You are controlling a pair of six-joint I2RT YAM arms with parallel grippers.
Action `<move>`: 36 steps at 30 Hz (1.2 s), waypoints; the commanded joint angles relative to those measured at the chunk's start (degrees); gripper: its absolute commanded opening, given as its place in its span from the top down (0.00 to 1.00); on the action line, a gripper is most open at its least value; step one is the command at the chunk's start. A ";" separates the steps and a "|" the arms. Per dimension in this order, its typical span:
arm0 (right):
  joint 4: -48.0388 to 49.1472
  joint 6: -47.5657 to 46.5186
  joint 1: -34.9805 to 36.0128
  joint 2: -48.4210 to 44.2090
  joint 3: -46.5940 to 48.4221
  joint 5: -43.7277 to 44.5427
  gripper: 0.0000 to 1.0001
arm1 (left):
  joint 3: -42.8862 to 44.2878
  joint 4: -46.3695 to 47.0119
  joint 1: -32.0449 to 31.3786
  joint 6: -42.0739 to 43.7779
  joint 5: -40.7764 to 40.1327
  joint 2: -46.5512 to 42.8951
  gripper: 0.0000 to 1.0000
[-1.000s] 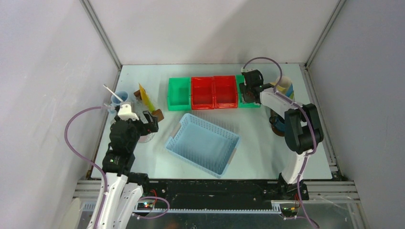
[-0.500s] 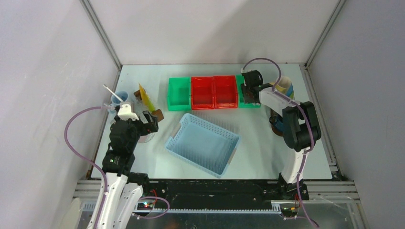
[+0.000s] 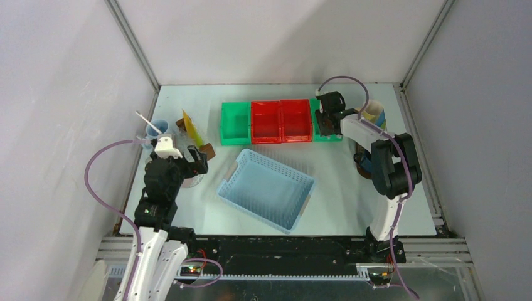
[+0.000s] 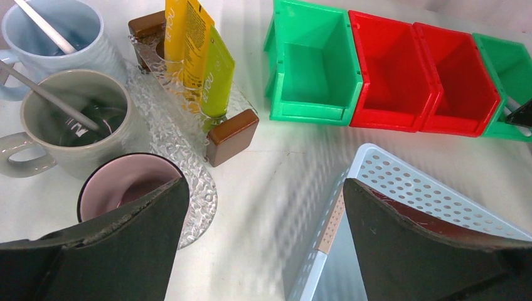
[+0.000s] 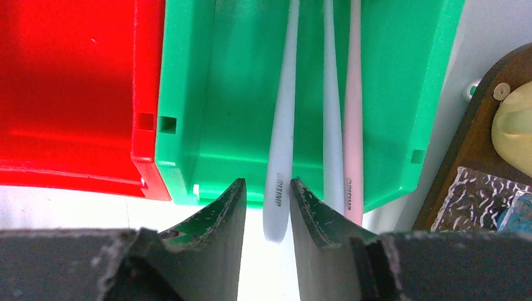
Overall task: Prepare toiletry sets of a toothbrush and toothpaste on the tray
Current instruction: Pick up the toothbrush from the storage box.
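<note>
The toothbrush (image 5: 285, 94) handle lies between your right gripper's (image 5: 268, 188) narrow-set jaws, long axis pointing straight ahead; clamping cannot be confirmed. Left gripper (image 4: 263, 188): wide open, empty.

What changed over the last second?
Right arm elbow drew slightly left as the right gripper settled at the near end of the green bin. Its fingers now straddle a pale toothbrush handle: one touches, a sliver of gap at the other, so no firm grip yet. Left gripper stayed wide open by the mugs; blue basket and red bins did not move.
</note>
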 commanded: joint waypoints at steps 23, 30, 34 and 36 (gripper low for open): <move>-5.82 1.59 -0.64 4.46 7.92 -2.11 0.95 | -0.59 2.23 -0.27 0.01 -0.51 -0.68 0.00; -5.13 3.25 -0.57 -1.30 6.00 -2.89 1.00 | 0.39 1.64 -0.92 0.73 0.06 -1.02 0.00; -4.10 4.53 -0.55 -5.28 4.07 -2.20 1.00 | 2.38 0.63 -1.37 -0.61 0.67 -0.71 0.00; -3.74 5.40 -0.53 -7.44 3.02 -1.83 1.00 | 3.51 0.79 -1.44 -2.29 1.64 -0.46 0.00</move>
